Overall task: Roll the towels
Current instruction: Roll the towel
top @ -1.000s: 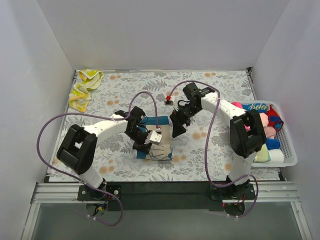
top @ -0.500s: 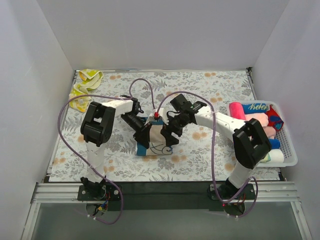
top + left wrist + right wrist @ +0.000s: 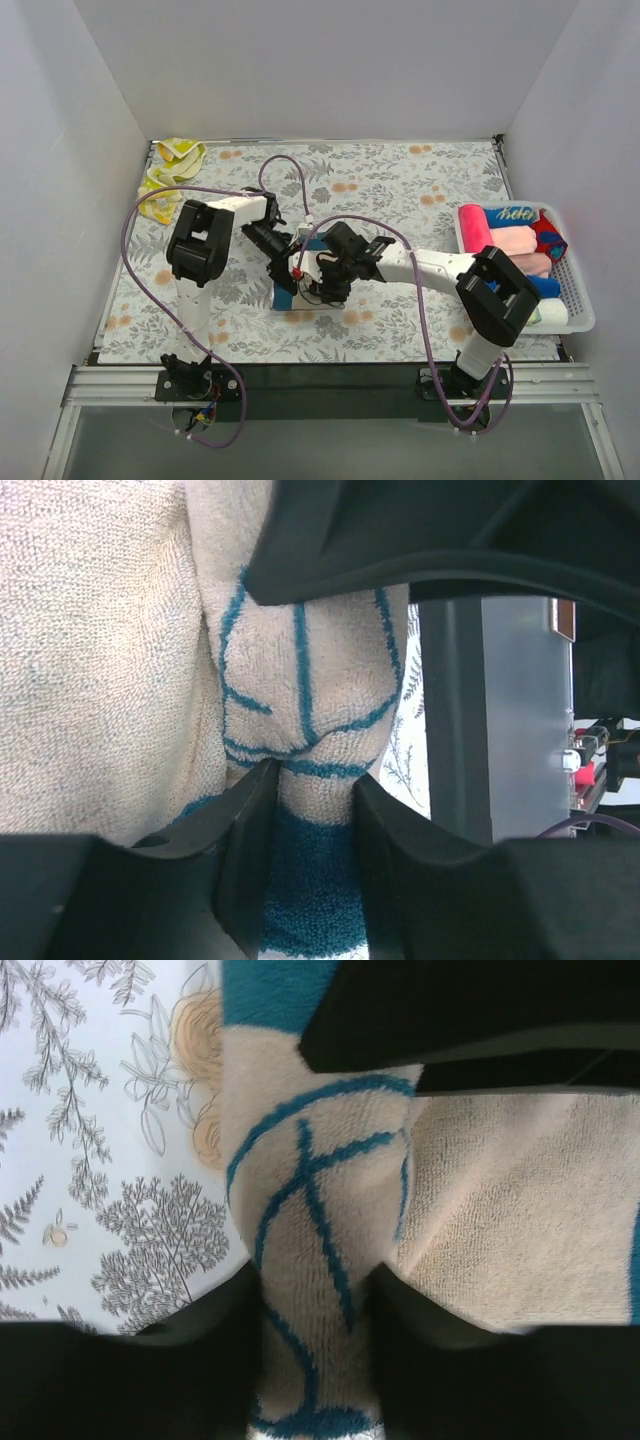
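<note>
A tan-and-blue cartoon-print towel (image 3: 305,302) lies partly rolled on the floral covering, front of centre. Both grippers meet over it. My left gripper (image 3: 288,265) comes in from the left, and in the left wrist view its jaws (image 3: 312,800) press on a raised fold of the towel (image 3: 300,720) that fills the gap. My right gripper (image 3: 322,283) comes in from the right, and its jaws (image 3: 315,1310) clamp another fold of the same towel (image 3: 310,1210). Most of the towel is hidden under the two grippers in the top view.
A crumpled yellow patterned towel (image 3: 170,172) lies at the back left corner. At the right edge a white slotted basket (image 3: 583,300) holds several rolled towels, among them a pink one (image 3: 515,240). Purple cables loop over both arms.
The left arm swung in so its gripper reaches the towel from the back left, jaws widening a little. The right gripper came down and left onto the towel, and its jaws narrowed around a fold.
</note>
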